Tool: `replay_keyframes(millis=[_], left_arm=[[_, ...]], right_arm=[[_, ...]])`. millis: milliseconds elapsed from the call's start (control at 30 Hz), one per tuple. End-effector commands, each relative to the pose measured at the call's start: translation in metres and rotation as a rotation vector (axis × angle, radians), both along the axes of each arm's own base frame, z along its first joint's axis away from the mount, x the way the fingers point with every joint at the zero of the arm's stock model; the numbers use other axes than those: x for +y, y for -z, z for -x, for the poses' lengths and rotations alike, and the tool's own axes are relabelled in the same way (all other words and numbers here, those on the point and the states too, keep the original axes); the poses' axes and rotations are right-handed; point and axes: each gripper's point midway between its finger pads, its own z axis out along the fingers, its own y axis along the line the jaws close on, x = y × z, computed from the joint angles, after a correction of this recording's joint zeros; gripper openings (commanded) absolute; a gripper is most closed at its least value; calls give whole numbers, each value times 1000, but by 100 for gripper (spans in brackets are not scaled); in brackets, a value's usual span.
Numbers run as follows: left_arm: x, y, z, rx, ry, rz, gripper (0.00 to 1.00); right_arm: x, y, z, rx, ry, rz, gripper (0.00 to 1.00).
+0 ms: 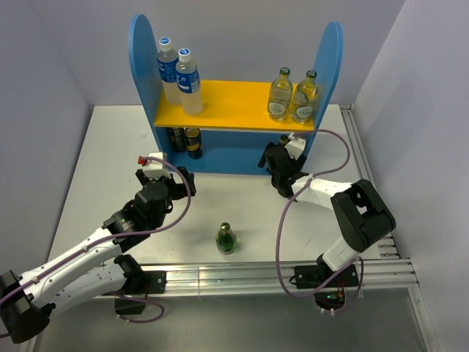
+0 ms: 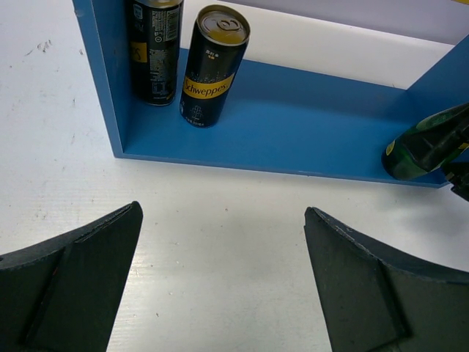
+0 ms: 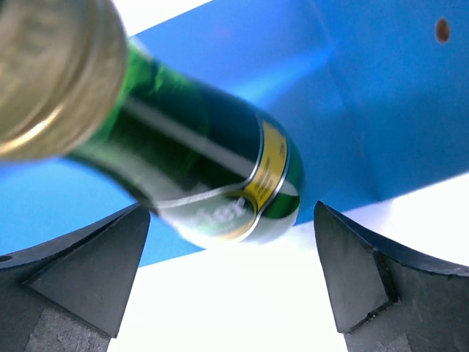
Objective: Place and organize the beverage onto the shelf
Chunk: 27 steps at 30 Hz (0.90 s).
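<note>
The shelf (image 1: 234, 103) stands at the back, blue with a yellow upper board. Two water bottles (image 1: 183, 77) stand on the board's left and two clear glass bottles (image 1: 292, 95) on its right. Two black cans (image 2: 212, 66) stand at the left of the lower level (image 2: 293, 117). A green bottle (image 3: 205, 169) stands upright at the lower level's right end, also in the left wrist view (image 2: 429, 143). My right gripper (image 3: 231, 207) is open just in front of it, jaws wide, not clamping it. Another green bottle (image 1: 226, 238) stands on the table. My left gripper (image 2: 223, 209) is open and empty over the table, before the shelf.
White walls close in on both sides. An aluminium rail (image 1: 256, 275) runs along the near edge and another (image 1: 363, 154) along the right. A purple cable (image 1: 282, 227) loops from the right arm over the table.
</note>
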Motion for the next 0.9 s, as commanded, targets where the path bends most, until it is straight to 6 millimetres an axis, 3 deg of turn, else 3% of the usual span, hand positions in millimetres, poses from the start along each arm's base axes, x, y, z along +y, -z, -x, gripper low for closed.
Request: replay_keyframes(millis=[0, 233, 433, 567, 733, 867], left_arm=[[-1, -5, -1, -18, -6, 15, 99], [-1, -3, -1, -17, -8, 12, 99], [-1, -2, -2, -11, -12, 8, 99], [0, -3, 0, -18, -11, 17, 99], [-5, 1, 2, -8, 11, 24, 99], [-15, 14, 8, 25, 30, 35, 99]], right_arm=[[1, -25, 2, -69, 13, -9, 100], [10, -27, 26, -47, 11, 10, 100], [31, -33, 64, -45, -17, 49, 100], [29, -35, 100, -38, -54, 38, 100], [45, -38, 147, -41, -163, 7, 100], [52, -53, 178, -85, -221, -33, 100]])
